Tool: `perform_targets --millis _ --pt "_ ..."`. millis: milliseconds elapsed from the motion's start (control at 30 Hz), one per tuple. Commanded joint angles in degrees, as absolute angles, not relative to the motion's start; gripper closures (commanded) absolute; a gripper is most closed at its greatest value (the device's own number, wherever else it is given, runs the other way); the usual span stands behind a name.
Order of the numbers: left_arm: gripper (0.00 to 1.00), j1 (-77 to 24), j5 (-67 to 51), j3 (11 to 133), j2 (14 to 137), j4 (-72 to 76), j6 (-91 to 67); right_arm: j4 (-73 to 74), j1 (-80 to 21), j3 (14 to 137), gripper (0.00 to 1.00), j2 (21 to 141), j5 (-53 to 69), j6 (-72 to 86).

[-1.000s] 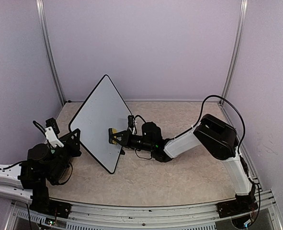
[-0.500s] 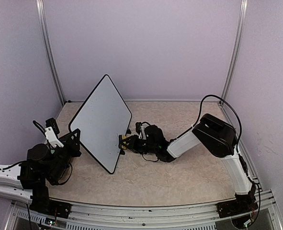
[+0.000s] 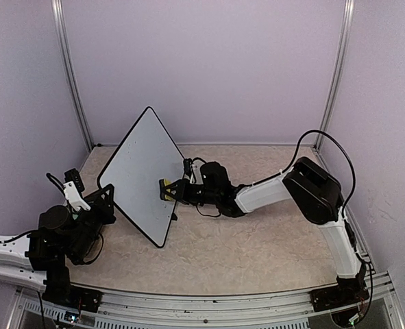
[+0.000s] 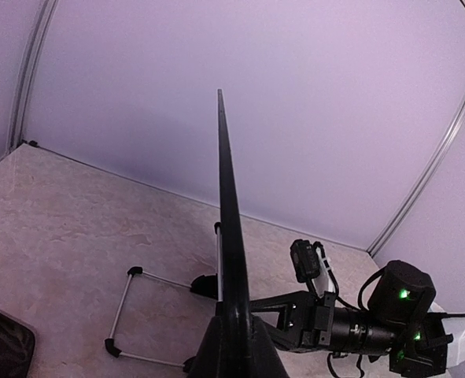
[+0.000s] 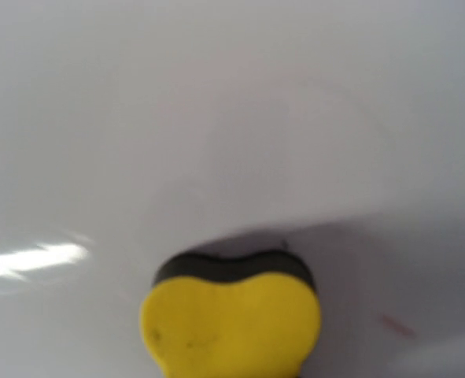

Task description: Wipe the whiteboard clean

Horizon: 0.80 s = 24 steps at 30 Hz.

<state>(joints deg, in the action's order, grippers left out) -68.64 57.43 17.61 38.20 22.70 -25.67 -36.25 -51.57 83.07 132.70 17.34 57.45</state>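
Note:
The whiteboard [image 3: 140, 171] stands tilted up on one corner, its white face turned to the right arm. My left gripper [image 3: 106, 199] is shut on the board's lower left edge. In the left wrist view the whiteboard [image 4: 225, 205] shows edge-on, rising from between the jaws of the left gripper [image 4: 237, 346]. My right gripper [image 3: 174, 190] is shut on a yellow sponge eraser [image 3: 166, 190], which presses against the lower right part of the board. Seen from the right wrist, the eraser [image 5: 232, 323] with its dark pad lies on the whiteboard [image 5: 216, 118]; a faint reddish mark [image 5: 394, 325] shows beside it.
A thin wire stand [image 4: 130, 311] juts from behind the board down to the marbled tabletop [image 3: 257, 240]. Lilac walls and metal corner posts [image 3: 72, 82] close in the back and sides. The right arm [image 3: 271, 192] stretches low across the table's middle.
The right gripper swept the eraser down and right to the board's lower edge, then back up and left onto its face. The left arm and the board held still.

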Motion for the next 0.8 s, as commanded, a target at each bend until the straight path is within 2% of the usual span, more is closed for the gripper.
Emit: perform_targets --millis 0,233,500,767 --pt "1.0 -69.3 51.1 17.3 37.8 26.2 -30.2 -36.9 -52.5 87.2 1.0 129.2 21.3 56.2" --pt "1.0 -69.3 51.0 17.1 37.3 26.3 -30.2 -33.6 -50.2 88.4 1.0 135.1 21.5 59.6" --pt "1.0 -69.3 51.1 16.4 36.0 25.9 -30.4 -34.0 -47.7 83.5 1.0 138.0 19.2 61.4" --pt "1.0 -69.4 51.1 16.4 36.2 25.9 -30.5 -30.8 -47.0 87.7 1.0 139.1 22.1 57.8"
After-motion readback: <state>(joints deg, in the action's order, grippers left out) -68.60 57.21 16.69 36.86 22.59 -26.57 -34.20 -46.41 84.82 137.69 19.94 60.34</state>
